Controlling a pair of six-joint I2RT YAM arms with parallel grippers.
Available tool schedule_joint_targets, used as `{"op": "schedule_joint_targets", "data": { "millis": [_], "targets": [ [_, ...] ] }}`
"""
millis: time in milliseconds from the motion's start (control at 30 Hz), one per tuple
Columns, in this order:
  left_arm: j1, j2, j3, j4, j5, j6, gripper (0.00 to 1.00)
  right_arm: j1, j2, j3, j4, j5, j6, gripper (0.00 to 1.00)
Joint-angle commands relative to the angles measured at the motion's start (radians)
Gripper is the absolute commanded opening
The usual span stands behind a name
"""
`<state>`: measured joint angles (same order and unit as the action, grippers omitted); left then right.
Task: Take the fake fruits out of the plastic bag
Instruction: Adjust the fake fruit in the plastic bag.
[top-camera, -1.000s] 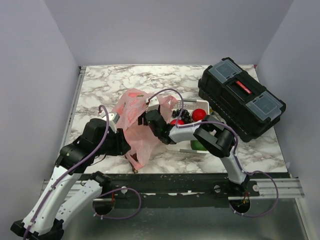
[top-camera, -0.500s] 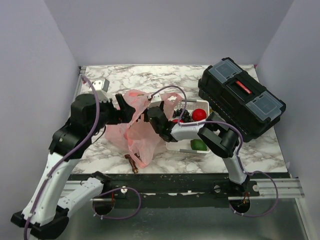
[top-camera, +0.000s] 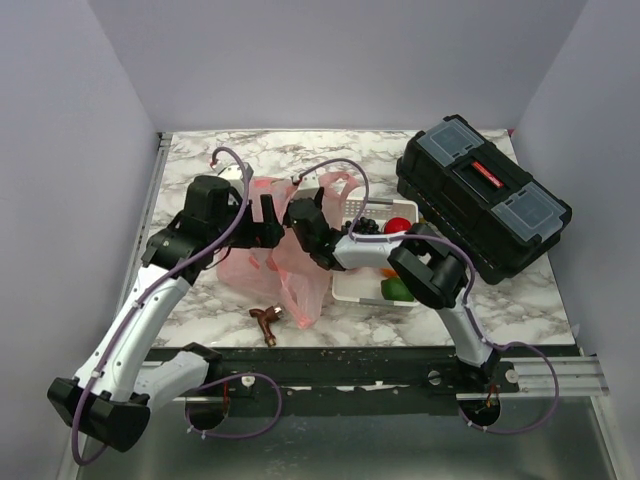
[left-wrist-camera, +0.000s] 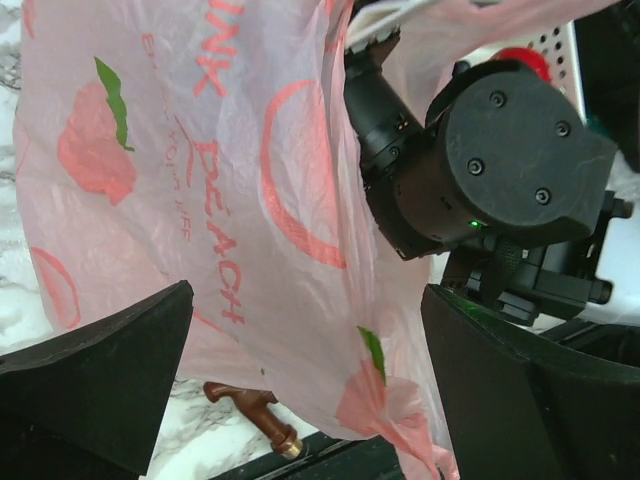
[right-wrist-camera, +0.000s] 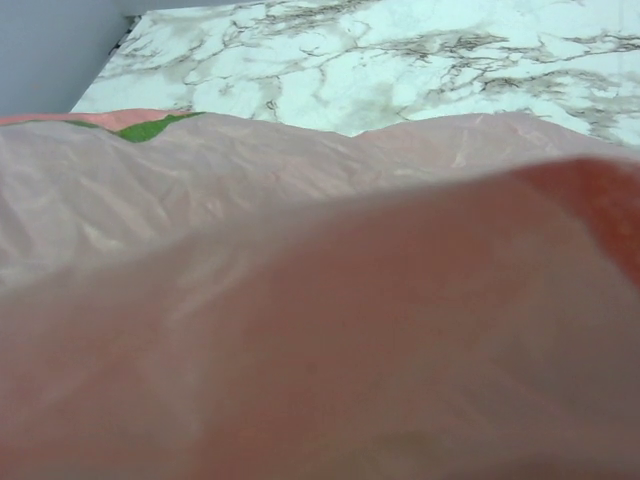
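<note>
The pink plastic bag hangs lifted off the marble table between the two arms. My left gripper is open, and the bag hangs beyond its fingertips. My right gripper is pushed into the bag from the right, and its fingers are hidden. The right wrist view is filled by pink bag film. A red apple, a black grape bunch and a green fruit lie in the white tray.
A black toolbox stands at the back right, next to the tray. A small brown tap-like part lies on the table near the front edge, below the bag; it also shows in the left wrist view. Bare marble lies behind the bag.
My left arm has swung up from the near left of the bag to its far left side, fingers open toward it. The bag has risen and shifted right, uncovering the brown part.
</note>
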<state>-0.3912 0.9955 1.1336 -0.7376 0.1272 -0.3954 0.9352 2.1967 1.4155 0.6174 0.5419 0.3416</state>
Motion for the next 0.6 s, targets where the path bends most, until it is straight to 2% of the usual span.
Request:
{"op": "schedule_joint_targets", "data": {
  "millis": [0, 67, 167, 267, 333, 367, 433, 567],
  "targets": [
    [-0.001, 0.048, -0.025, -0.011, 0.012, 0.064, 0.95, -0.003, 0.051, 0.059, -0.056, 0.015, 0.022, 1.00],
    [-0.002, 0.059, -0.036, 0.004, -0.004, 0.066, 0.93, -0.003, 0.054, 0.066, -0.069, 0.014, 0.029, 1.00],
    [-0.001, 0.095, -0.024, 0.008, -0.029, 0.086, 0.84, -0.004, 0.048, 0.066, -0.079, 0.011, 0.033, 1.00],
    [-0.001, 0.156, 0.021, -0.022, -0.075, 0.097, 0.58, -0.003, 0.047, 0.071, -0.086, 0.013, 0.032, 1.00],
    [-0.001, 0.171, 0.028, -0.018, -0.098, 0.097, 0.29, -0.003, 0.053, 0.078, -0.095, 0.020, 0.030, 1.00],
    [-0.001, 0.169, 0.028, -0.008, -0.090, 0.096, 0.19, -0.003, 0.060, 0.087, -0.102, 0.027, 0.042, 1.00],
    [-0.001, 0.163, 0.022, 0.019, -0.041, 0.092, 0.09, -0.005, 0.074, 0.108, -0.132, 0.041, 0.089, 1.00],
    [-0.001, 0.160, 0.020, 0.052, 0.126, 0.072, 0.01, -0.007, 0.101, 0.137, -0.137, 0.066, 0.191, 1.00]
  ]
}}
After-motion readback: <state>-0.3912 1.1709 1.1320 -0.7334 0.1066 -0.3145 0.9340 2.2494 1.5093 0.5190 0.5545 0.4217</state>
